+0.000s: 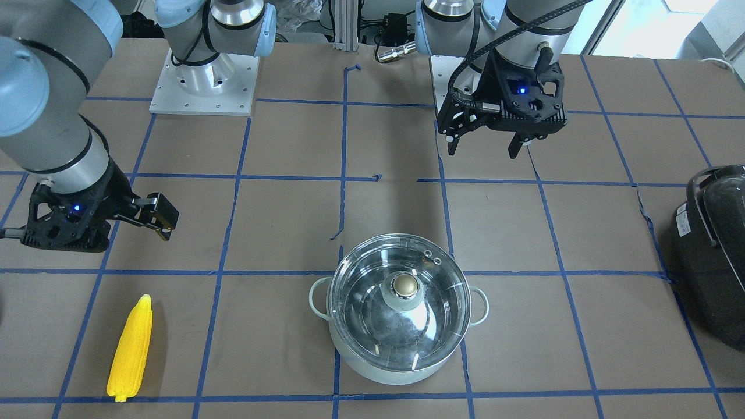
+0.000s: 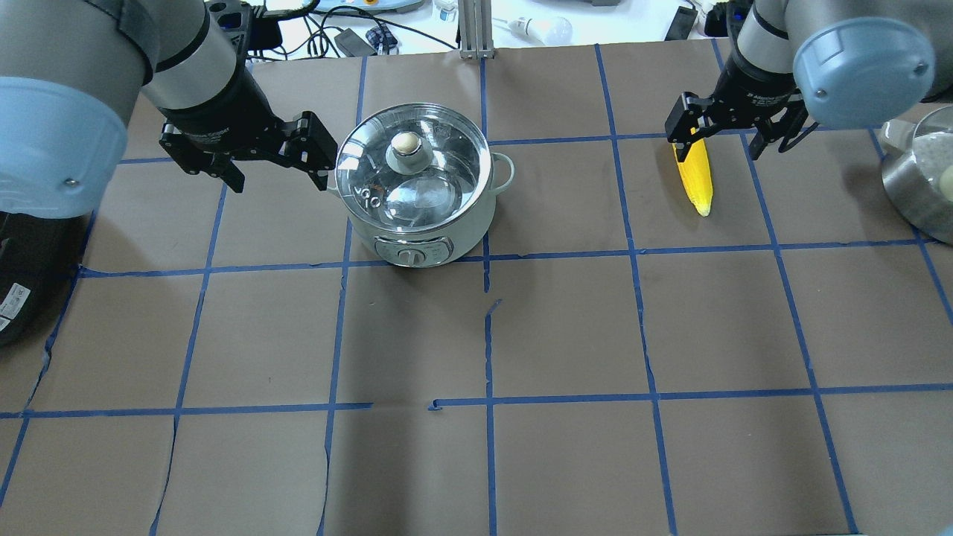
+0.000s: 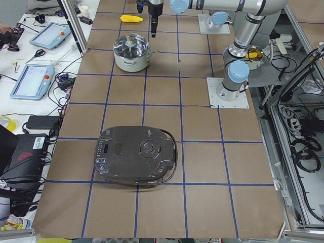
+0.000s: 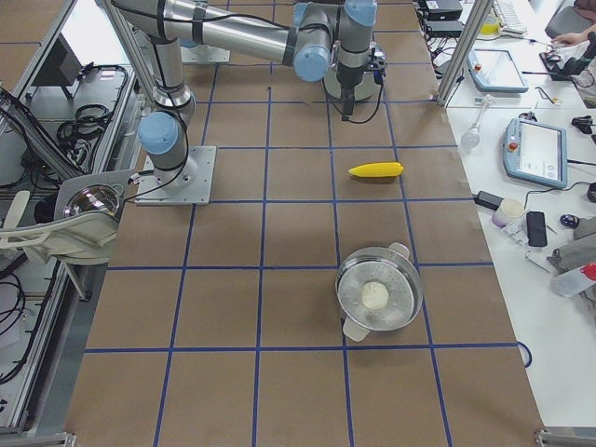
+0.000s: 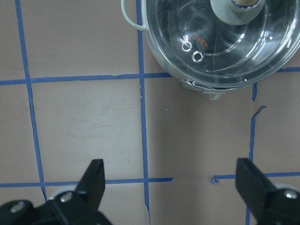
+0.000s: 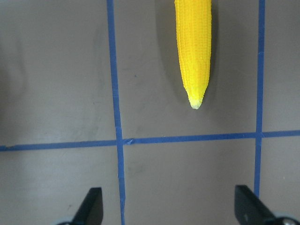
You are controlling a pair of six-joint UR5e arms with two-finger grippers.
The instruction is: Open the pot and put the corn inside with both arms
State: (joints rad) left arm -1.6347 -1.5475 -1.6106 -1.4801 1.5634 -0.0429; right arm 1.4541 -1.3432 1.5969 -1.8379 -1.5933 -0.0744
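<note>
**Pot [image 2: 432, 231] still lidded, corn [image 2: 696, 175] on the table [image 2: 566, 327]**

Shows the pot standing with its glass lid [image 2: 439, 182] on. Finds the corn lying flat, well apart from it. Has the left gripper [image 1: 483, 145] raised near the pot, jaws spread, touching nothing. Has the right gripper [image 6: 169, 206] spread too, near the corn but off it.

Room all round pot [image 1: 372, 368], lid [image 1: 401, 305] covering its mouth, corn [image 1: 131, 349] well apart, black appliance [image 1: 719, 256] aside

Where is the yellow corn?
The bright yellow plastic corn cob lies flat on the overhead view's right side, near the open right gripper, far from the lidded pale-green pot.
</note>
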